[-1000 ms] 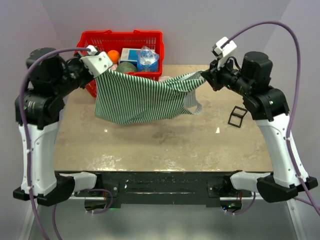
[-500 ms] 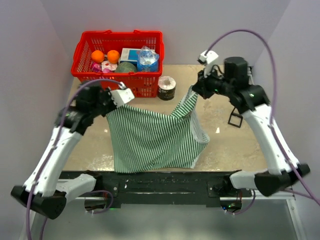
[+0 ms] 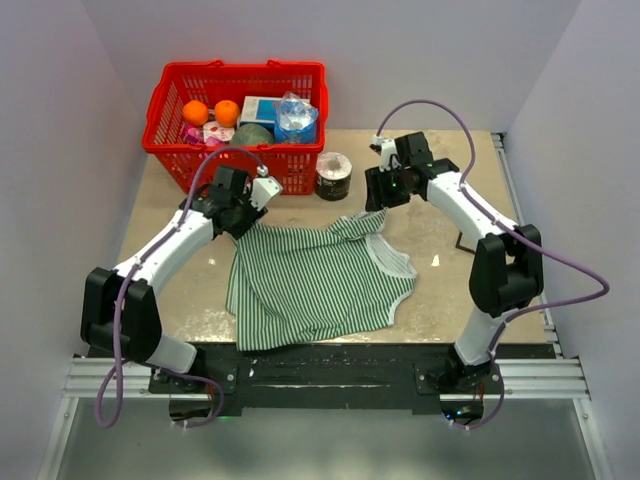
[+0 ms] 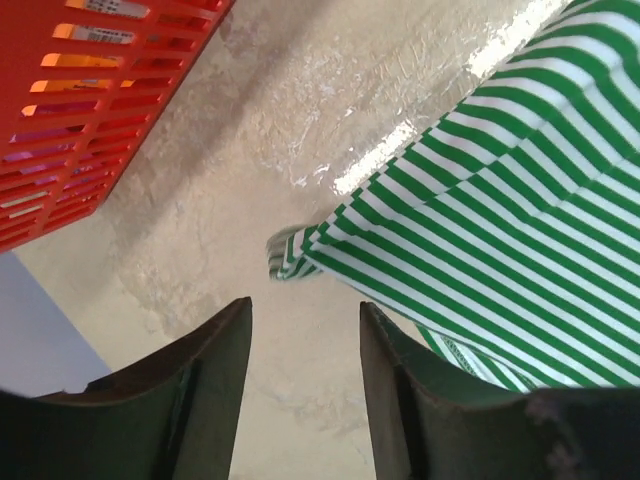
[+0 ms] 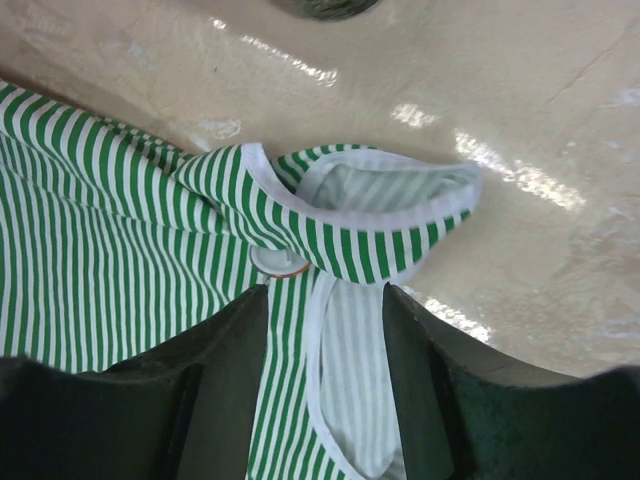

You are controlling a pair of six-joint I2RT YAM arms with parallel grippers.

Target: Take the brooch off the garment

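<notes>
Jaws of the left claw (image 4: 305,312) stand apart and empty beside a corner of the garment (image 3: 310,285), which lies flat on the table (image 3: 450,290). The brooch (image 5: 277,262) sits at the neck trim, half under a folded strap, just beyond the right claw (image 5: 325,295), also wide open and empty. I judge it the nearer arm.

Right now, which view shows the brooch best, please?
The right wrist view: the brooch is a whitish disc half under a garment fold. The top view is too coarse for it; the left wrist view shows only stripes.
</notes>
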